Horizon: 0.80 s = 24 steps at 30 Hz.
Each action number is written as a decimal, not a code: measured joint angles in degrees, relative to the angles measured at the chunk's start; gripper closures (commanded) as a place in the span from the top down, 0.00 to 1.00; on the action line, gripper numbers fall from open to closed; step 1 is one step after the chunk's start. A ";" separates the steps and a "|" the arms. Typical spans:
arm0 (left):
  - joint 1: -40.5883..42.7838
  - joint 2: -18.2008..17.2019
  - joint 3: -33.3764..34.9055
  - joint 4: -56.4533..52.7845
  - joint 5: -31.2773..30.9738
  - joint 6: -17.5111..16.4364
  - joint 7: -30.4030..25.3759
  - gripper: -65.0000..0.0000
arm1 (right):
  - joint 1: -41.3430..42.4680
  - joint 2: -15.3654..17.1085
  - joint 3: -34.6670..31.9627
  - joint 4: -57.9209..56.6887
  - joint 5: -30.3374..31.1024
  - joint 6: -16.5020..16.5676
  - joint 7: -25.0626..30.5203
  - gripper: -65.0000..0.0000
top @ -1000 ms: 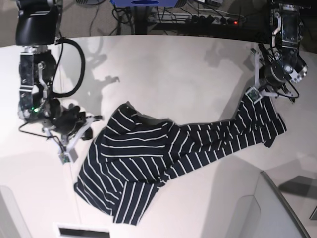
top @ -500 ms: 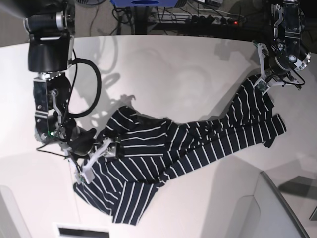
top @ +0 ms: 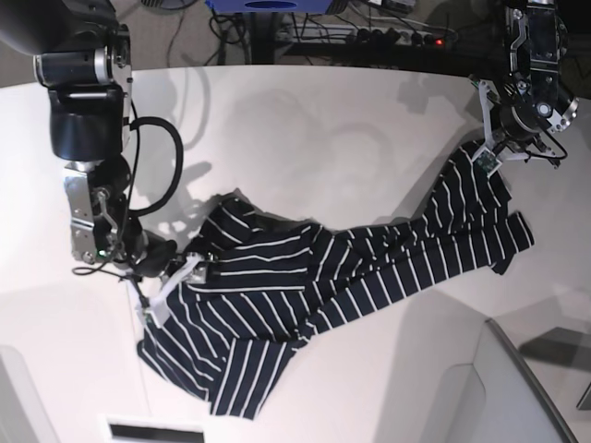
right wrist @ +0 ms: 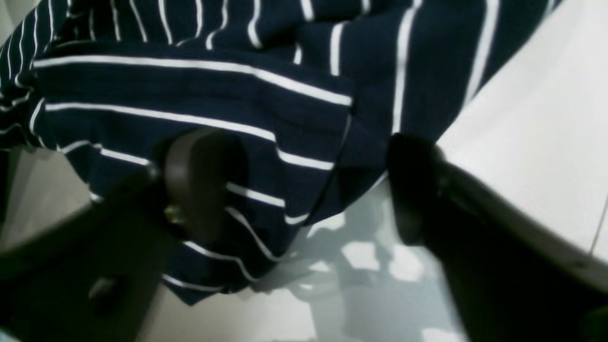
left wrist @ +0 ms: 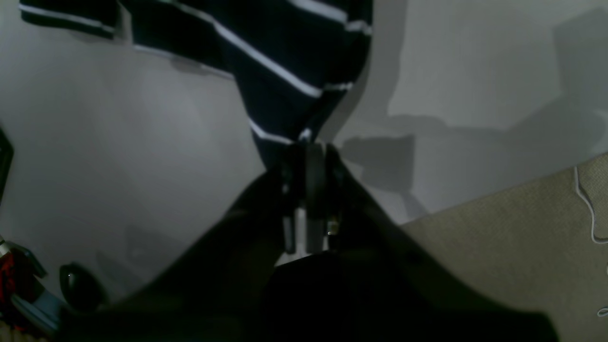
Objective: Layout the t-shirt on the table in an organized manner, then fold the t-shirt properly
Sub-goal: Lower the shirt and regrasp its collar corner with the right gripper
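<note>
The dark navy striped t-shirt [top: 305, 295] lies crumpled across the white table [top: 323, 129], from the front left to the right. My left gripper [top: 488, 152] is shut on the shirt's right end and holds it lifted. The left wrist view shows the cloth [left wrist: 285, 61] pinched between the closed fingertips of that gripper [left wrist: 308, 149]. My right gripper [top: 175, 281] is open at the shirt's left edge. In the right wrist view this gripper [right wrist: 308, 190] has its fingers [right wrist: 204, 180] spread wide, one over the striped cloth [right wrist: 237, 95], with the cloth edge lying between them.
Cables and a power strip [top: 369, 37] lie behind the table's far edge. A grey angled panel [top: 517, 388] stands at the front right. Carpet floor [left wrist: 522, 228] shows past the table edge near my left gripper.
My right gripper has moved right, from beside the shirt onto its left edge. My left gripper has kept hold of the shirt's right end.
</note>
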 measured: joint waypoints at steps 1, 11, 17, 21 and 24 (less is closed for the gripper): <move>0.00 0.02 0.00 0.00 0.00 -0.02 0.00 0.00 | 0.04 0.00 0.00 0.00 0.02 0.02 0.09 0.43; -0.17 0.07 -0.07 -1.07 -0.11 0.00 -0.07 0.00 | -4.35 0.02 0.50 8.46 0.11 0.09 -5.90 0.00; -1.88 -0.35 -0.55 -3.15 0.00 0.02 -0.81 0.00 | -17.90 1.81 0.76 34.14 0.11 -0.07 -16.31 0.00; -1.60 -0.26 -0.46 -3.37 0.24 0.00 -2.80 0.00 | -29.86 1.27 0.70 47.69 0.63 0.55 -19.45 0.00; -1.73 -0.28 -0.50 -3.39 0.20 0.00 -2.99 0.00 | -36.98 1.11 0.46 53.00 0.35 0.26 -20.17 0.00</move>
